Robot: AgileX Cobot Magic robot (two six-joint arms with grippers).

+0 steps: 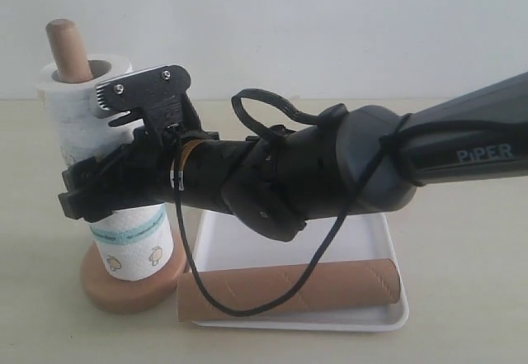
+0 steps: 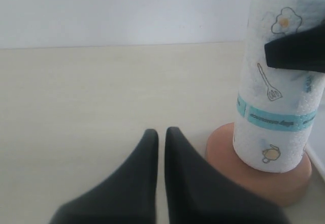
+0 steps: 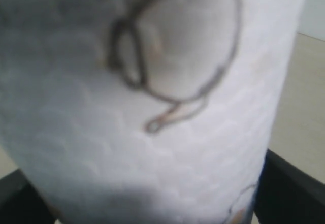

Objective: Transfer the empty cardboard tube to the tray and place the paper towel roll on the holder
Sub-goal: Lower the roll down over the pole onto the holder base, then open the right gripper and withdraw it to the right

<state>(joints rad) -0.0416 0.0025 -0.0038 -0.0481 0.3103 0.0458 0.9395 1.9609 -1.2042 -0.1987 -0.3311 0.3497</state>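
As right hand point(image 1: 89, 153) opens around paper towel roll point(image 2: 277, 99), left hand point(image 2: 161, 132) closed (empty)

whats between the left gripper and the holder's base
Only bare table, shown in the left wrist view; nothing lies between the left gripper and the holder base.

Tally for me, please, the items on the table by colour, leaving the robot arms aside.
White: 2 (paper towel roll, tray)
Brown: 2 (cardboard tube, wooden holder)
Total: 4
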